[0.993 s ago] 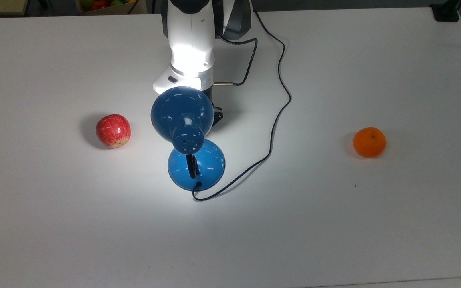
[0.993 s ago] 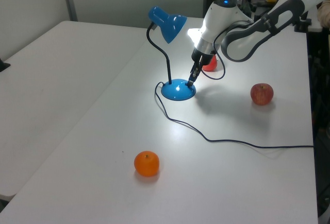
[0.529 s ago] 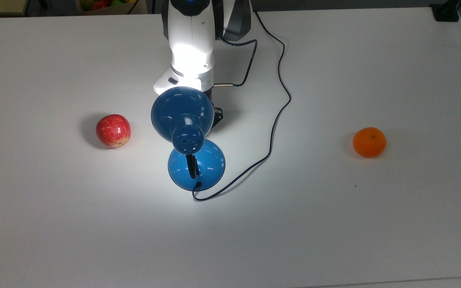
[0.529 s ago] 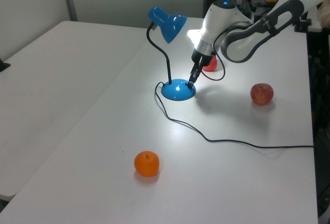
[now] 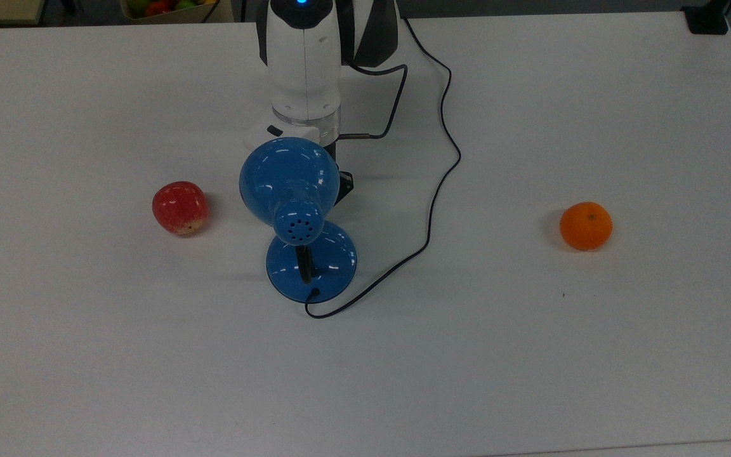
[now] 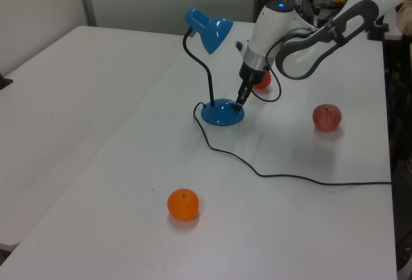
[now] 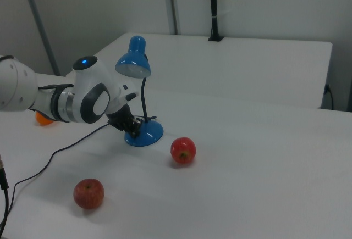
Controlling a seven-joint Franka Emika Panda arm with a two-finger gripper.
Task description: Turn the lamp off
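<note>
Left view: tool [image 6: 239,103] tip sits on the round base of the glossy blue gooseneck desk lamp [image 6: 223,112], on the base's right edge, mid white surface [image 6: 96,100]. Fingers look together. No glow under the shade, so the lamp reads as off. Judged next move: lift straight up, clear of the black cord [image 6: 283,176].

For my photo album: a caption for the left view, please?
Robot tool touching the glossy blue desk lamp, its light off.
</note>
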